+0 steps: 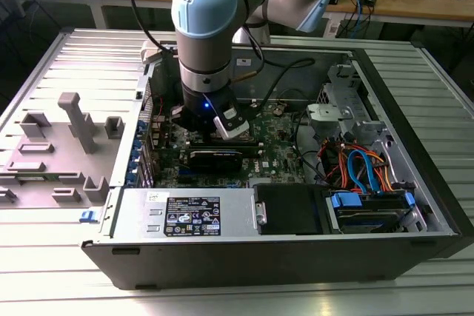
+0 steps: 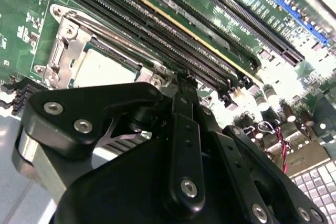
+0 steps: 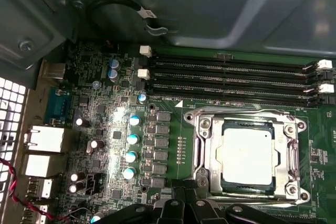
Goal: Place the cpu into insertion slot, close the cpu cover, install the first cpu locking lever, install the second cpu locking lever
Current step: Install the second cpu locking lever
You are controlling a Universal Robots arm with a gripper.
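The cpu (image 3: 247, 157) lies flat in the insertion slot (image 3: 249, 189), its pale silver top showing through the window of the cpu cover (image 3: 207, 153). The cover lies down over it. In the second wrist view the cpu (image 2: 102, 69) and cover (image 2: 63, 51) appear beyond my black fingers. My gripper (image 2: 181, 85) is shut with its fingers pressed together, the tips just off the socket's edge, and I see nothing between them. The gripper (image 3: 181, 195) sits beside the cover's corner in the first wrist view. A thin metal lever (image 2: 113, 27) runs along one side of the cover.
My arm (image 1: 204, 49) reaches down into an open computer case (image 1: 415, 146). Long black memory slots (image 3: 231, 80) run beside the socket. A black card (image 1: 215, 157), capacitors (image 3: 131, 140), cables (image 1: 355, 164) and drive bays (image 1: 370, 209) crowd the board. A grey parts tray (image 1: 59, 146) lies at the exterior view's left.
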